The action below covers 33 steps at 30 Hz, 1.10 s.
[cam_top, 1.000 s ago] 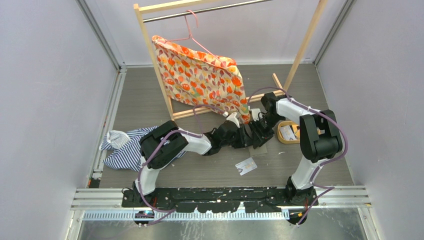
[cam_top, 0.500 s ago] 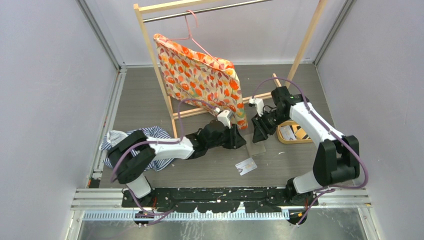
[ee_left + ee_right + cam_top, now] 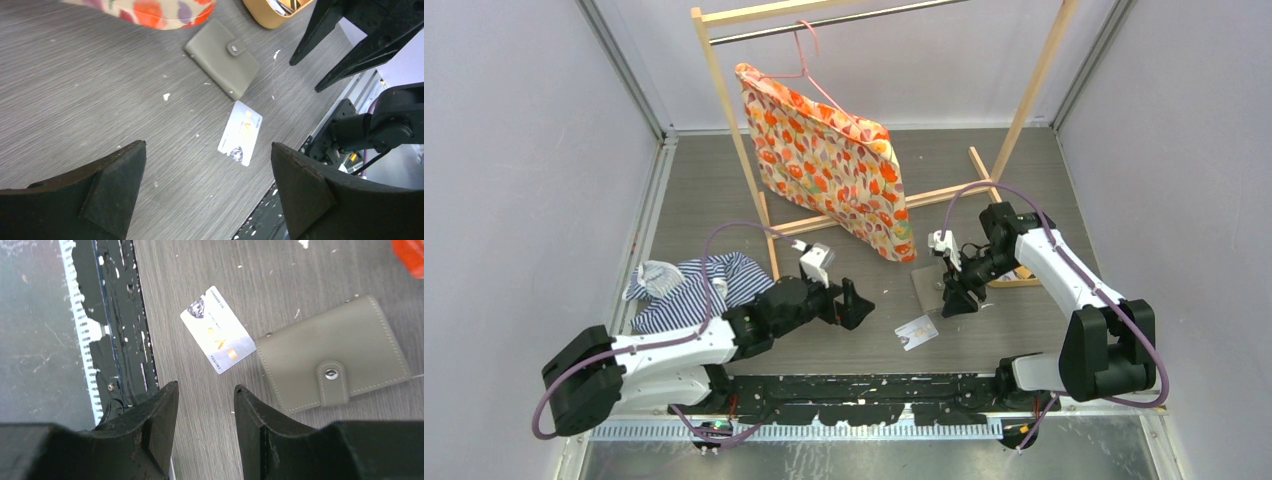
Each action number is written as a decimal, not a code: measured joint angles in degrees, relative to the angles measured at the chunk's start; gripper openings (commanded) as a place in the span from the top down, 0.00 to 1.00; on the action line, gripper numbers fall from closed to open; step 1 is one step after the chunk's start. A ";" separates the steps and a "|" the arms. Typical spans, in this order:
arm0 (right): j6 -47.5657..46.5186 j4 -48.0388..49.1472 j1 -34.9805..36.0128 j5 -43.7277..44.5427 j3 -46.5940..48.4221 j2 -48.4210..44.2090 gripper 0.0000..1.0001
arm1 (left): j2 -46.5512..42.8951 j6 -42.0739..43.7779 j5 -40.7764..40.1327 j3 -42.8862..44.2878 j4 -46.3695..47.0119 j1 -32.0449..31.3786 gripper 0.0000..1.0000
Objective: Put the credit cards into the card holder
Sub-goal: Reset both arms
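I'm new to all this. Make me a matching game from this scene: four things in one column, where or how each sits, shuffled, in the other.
1. card holder
2. white card
3. floral cloth
4. striped shirt

A. crumpled, far left
B. hanging on the rack
C. snapped shut, lying flat
D. loose beside the card holder

Pairs: 1-C, 2-D, 3-B, 4-A

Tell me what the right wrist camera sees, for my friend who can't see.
A closed grey-brown card holder lies on the grey table, snap fastened, with a white credit card flat beside its corner. The right gripper hovers above them, jaws apart and empty.
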 measured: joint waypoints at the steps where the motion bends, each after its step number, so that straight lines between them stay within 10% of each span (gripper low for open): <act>1: -1.36 -0.31 -0.07 -0.04 -0.48 0.00 0.49 | -1.01 -0.13 -0.33 -1.22 0.33 0.11 0.00; 11: -8.20 -0.85 -0.20 1.68 -2.29 0.02 0.49 | -9.09 -3.10 4.11 -7.26 -0.37 2.36 0.04; 16: 7.61 3.96 -2.56 4.83 0.85 -0.46 0.34 | -10.03 -5.62 6.08 -6.05 -3.58 2.38 0.02; 19: 16.92 9.01 -10.36 4.70 3.69 -4.11 0.01 | -12.33 -5.55 5.53 -2.80 -9.44 3.13 0.00; 33: 52.52 17.33 -31.71 19.30 19.52 -16.48 0.00 | -19.39 4.94 7.82 30.47 -48.15 30.47 0.00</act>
